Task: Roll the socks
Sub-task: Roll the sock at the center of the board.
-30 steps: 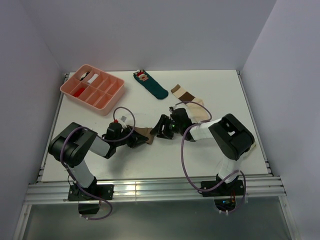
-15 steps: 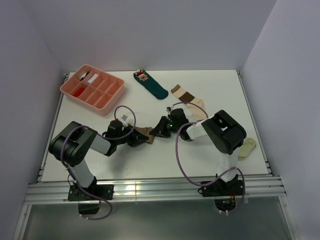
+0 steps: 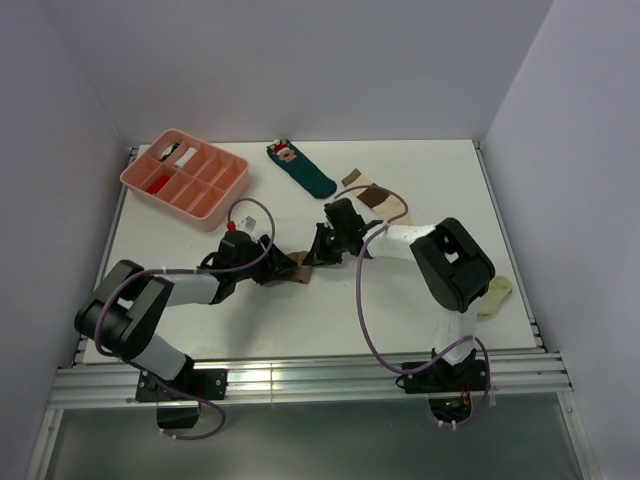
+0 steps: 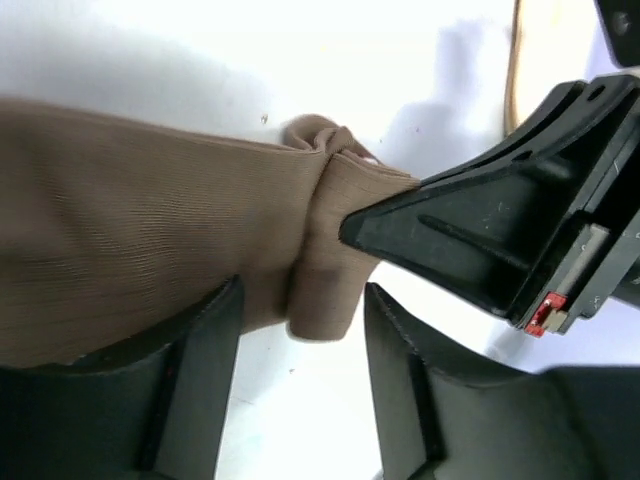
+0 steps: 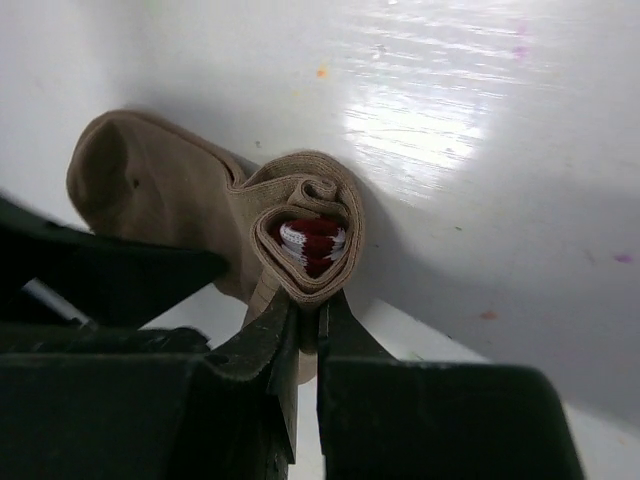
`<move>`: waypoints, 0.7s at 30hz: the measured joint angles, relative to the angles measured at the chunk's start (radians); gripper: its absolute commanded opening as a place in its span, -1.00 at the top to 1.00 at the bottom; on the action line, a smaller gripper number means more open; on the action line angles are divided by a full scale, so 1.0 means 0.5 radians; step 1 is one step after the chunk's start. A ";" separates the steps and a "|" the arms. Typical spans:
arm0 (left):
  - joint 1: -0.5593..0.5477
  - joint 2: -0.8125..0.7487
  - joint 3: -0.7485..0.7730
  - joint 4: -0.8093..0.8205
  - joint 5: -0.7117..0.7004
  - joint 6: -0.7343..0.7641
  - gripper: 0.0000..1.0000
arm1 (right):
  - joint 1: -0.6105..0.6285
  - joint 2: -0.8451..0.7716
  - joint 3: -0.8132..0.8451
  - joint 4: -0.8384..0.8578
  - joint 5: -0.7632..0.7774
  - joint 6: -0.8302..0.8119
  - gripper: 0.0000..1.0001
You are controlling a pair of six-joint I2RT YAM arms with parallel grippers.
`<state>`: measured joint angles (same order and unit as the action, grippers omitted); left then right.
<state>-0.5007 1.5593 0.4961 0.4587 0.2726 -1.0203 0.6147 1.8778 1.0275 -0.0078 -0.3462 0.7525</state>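
The plain tan sock lies mid-table between both grippers. In the right wrist view its end is curled into a small roll with red-and-white fabric showing inside, and my right gripper is shut on the lower edge of that roll. My left gripper is open. Its fingers straddle the sock's folded end with gaps on both sides. From above, the left gripper and right gripper face each other across the sock. The banded cream-and-brown sock lies flat behind the right arm, partly hidden by it.
A dark teal sock lies at the back middle. A pink compartment tray stands at the back left. A pale cream object lies near the right edge, beside the right arm's base. Purple cables loop over both arms.
The right gripper has shut on the tan sock's rolled end. The left gripper has opened and let go of the sock. The left gripper has shifted slightly away from the bases.
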 measured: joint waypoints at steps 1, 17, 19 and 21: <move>-0.026 -0.041 0.019 -0.066 -0.063 0.045 -0.19 | 0.000 -0.002 0.039 -0.086 0.037 -0.016 1.00; -1.025 -0.216 0.476 -0.764 -1.472 0.645 -0.22 | 0.038 0.021 0.475 -1.083 0.503 -0.134 1.00; -1.127 -0.121 0.527 -0.796 -1.571 0.684 -0.22 | 0.048 0.027 0.499 -1.135 0.526 -0.142 1.00; -1.199 -0.040 0.569 -0.823 -1.650 0.714 -0.22 | 0.052 0.036 0.517 -1.180 0.544 -0.144 1.00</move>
<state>-1.1004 1.5394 0.7807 0.0471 -0.5526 -0.6632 0.6407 1.8957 1.2861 -0.5976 -0.0742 0.6804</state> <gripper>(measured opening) 0.611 0.077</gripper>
